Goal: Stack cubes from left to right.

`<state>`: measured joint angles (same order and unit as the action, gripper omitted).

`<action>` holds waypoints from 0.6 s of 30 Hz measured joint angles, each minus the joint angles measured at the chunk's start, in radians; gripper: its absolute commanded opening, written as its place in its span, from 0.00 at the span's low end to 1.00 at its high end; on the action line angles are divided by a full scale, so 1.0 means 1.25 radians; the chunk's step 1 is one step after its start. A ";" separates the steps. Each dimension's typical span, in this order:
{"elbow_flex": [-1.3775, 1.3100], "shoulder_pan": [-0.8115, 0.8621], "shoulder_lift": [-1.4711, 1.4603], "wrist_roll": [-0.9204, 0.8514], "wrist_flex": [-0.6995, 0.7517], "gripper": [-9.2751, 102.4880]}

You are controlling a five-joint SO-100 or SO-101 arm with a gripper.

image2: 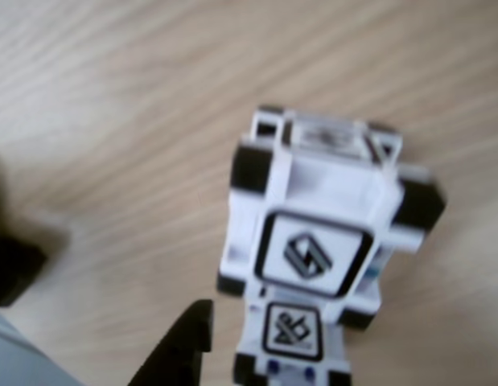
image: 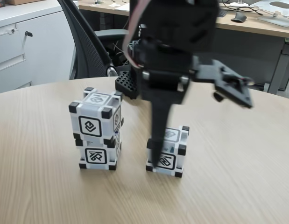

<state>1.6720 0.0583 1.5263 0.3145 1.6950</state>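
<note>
Claw (image: 156,158) hangs wide open, empty, over the lone cube (image: 167,151); both views show the two-cube stack (image: 96,130).

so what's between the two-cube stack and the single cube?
Nothing: in the fixed view, bare table separates the stack from the single cube.

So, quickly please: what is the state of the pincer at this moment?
Pincer: down in front of the lone cube, holding nothing; wide open.

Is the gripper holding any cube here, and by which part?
Nothing is held. The gripper is open; one finger hangs before the lone cube.
</note>
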 measured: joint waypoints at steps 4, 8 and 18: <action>0.000 -0.028 -0.017 0.022 -0.001 0.59; 0.000 -0.082 -0.022 0.047 -0.007 0.59; 0.000 -0.101 -0.082 0.091 -0.007 0.58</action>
<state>1.6720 -0.0675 1.4235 0.4280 1.6858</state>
